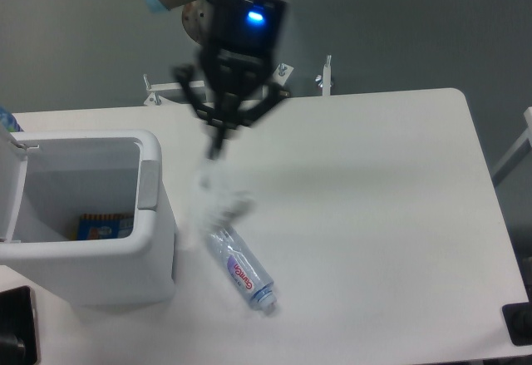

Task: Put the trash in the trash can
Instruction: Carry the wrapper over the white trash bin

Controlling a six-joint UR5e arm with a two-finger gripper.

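I see the gripper (218, 142) above the desk (374, 215), its fingers pinched on the crumpled wrapper (218, 194), which hangs blurred beneath it. The crushed bottle (243, 269) lies on the desk just nearer than the wrapper, right of the trash can (150, 186). A blue-and-orange packet (104, 226) sits inside the can.

Bin (155, 253): smooth white plastic, grey tab. Bottle (241, 269): crushed clear plastic, glossy label, blue cap. Wrapper (218, 196): thin, crumpled clear film. Table (374, 215): smooth matt white top. Gripper (218, 145): black, matt.
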